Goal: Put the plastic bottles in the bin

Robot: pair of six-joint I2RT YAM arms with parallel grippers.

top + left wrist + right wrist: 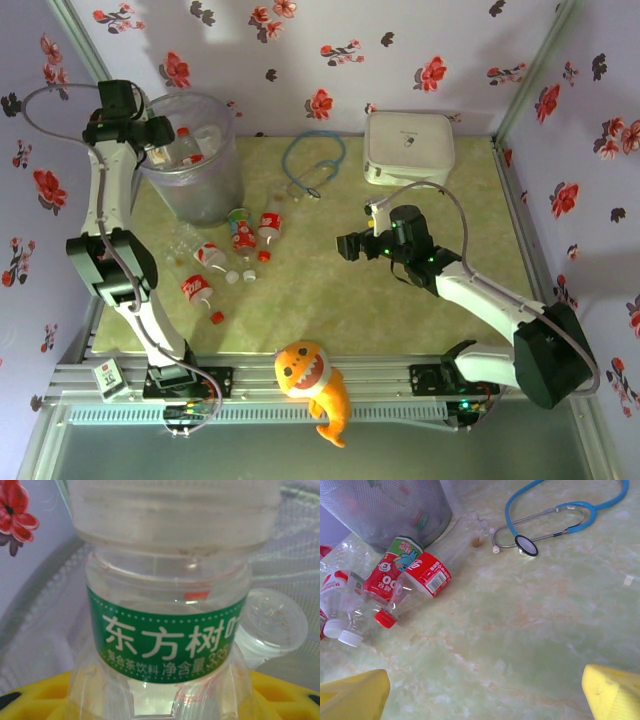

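Observation:
A clear plastic bottle with a green-and-white label [167, 630] sits between my left gripper's yellow fingers [30, 702]. My left gripper [160, 140] is shut on it at the rim of the translucent grey bin [205, 195], where other bottles [187, 150] lie inside. Several plastic bottles lie on the table by the bin's foot, among them a red-labelled one [422, 580] and a red-and-green one [390, 570]; two more [198, 290] lie nearer the left arm. My right gripper [346, 246] hovers open over bare table [485, 695], to the right of that pile.
A blue stethoscope [560, 515] lies behind the pile. A white square case [408, 147] stands at the back right. An orange plush shark [315, 385] rests on the front rail. Red caps [217, 318] sit on front bottles. Floral walls enclose the table.

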